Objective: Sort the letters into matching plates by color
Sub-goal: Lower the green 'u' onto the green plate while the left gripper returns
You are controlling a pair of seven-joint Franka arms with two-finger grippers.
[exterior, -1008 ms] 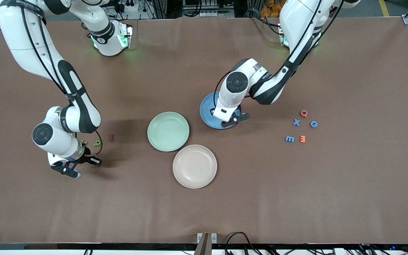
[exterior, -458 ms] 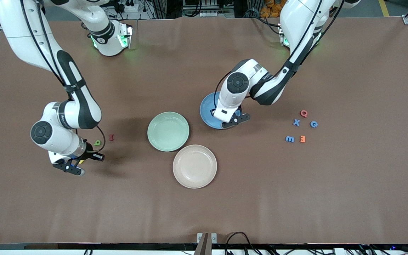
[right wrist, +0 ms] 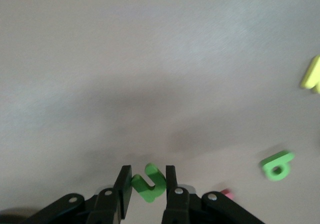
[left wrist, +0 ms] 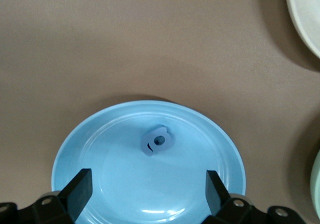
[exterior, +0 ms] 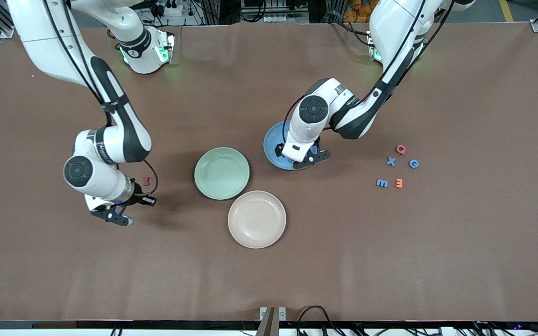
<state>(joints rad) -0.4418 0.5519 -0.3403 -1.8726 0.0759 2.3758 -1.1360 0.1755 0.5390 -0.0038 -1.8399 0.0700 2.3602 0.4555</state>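
The left pincer (left wrist: 147,194) hangs just over the round medium-blue plate (exterior: 273,144) with its jaws spread wide and nothing between them; 1 small chunky blue letter (left wrist: 155,141) lies flat near the middle of that plate. The right pincer (right wrist: 148,184) is up in the air over bare brown desk (exterior: 390,261) toward the right arm's end, jaws narrowed onto a small bright green letter (right wrist: 148,182). Another green letter with a round hole (right wrist: 276,165) lies on the desk, with a yellow letter (right wrist: 312,73) some way from it and a dark red letter (exterior: 146,180) on the desk near the right arm's wrist. The pale mint green plate (exterior: 222,173) is empty and stands beside the blue plate, its rim close to a beige-cream plate (exterior: 257,219) that lies nearer the front camera. Toward the left arm's end, blue letters "x" (exterior: 391,161), "e" (exterior: 414,163) and "m" (exterior: 382,183) sit mixed with a pink letter (exterior: 400,149) and an orange one (exterior: 399,183).

Risks, as I judge them: the green letter is pinched by its edges and could twist or slip during the carry. A release short of the mint plate, or drifting over the neighbouring cream plate, would misplace it. The left pincer, when it goes to the mixed cluster, could nudge the pink or orange letter or catch 2 pieces at once.
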